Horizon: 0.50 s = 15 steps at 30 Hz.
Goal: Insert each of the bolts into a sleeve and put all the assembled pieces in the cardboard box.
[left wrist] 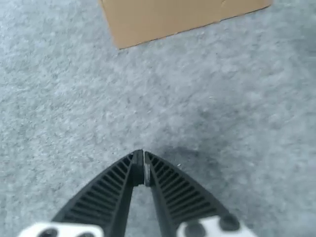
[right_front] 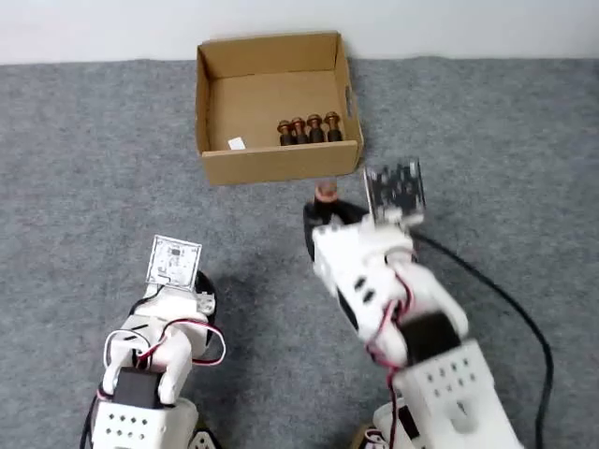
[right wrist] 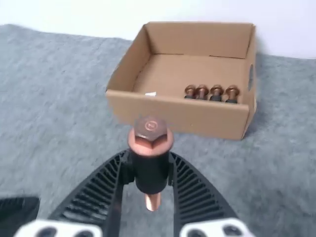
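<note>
**Four pieces boxed, one more held short of the wall**

High view: your right pincer [right_front: 326,210] is clamped on an assembled piece [right_front: 326,193] just on the near side of the cardboard box [right_front: 278,166], not yet over it. You see the copper head almost end-on from above, so I judge its long axis close to vertical, head up. The four boxed pieces [right_front: 309,129] stand in a row against the near wall, toward the right corner.

Left wrist view: your left pincer [left wrist: 143,160] is clenched on nothing, tips touching, above bare grey bench. The box's near left corner lies well beyond it.

Right wrist view: the fingers grip the black sleeve [right wrist: 149,173], not the bolt. The bolt head [right wrist: 150,136] sits on one end of the sleeve and the shank tip [right wrist: 154,201] pokes out of the other.

What could go wrong:
- If you carry it low, the protruding tip will probably catch the near wall and either shove the box away or twist the piece in your grip.
- Only the sleeve is held. If you tip the piece head-down, the bolt may slide out.
- If you let go right over the row, the piece could knock the others over. The open floor to the left looks safer.
</note>
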Available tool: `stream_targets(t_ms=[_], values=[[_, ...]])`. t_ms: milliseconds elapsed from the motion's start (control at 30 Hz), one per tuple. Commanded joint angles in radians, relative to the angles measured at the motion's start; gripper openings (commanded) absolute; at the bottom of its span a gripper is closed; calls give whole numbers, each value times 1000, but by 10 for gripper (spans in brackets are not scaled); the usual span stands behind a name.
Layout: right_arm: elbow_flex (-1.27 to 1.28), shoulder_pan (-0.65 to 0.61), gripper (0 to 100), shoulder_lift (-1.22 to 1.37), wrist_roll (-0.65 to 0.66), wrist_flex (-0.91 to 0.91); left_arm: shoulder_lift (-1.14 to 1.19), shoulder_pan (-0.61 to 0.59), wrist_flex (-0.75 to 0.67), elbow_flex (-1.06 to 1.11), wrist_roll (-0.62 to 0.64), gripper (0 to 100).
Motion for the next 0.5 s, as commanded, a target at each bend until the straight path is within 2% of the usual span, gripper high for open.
stream_targets(t_ms=[0, 467], values=[[-195, 21, 10, 163, -14, -58, -11, -17, -66, 28, -15, 5], [-845, 67, 10, 877, -8, -200, -5, -17, -89, 74, -15, 5]])
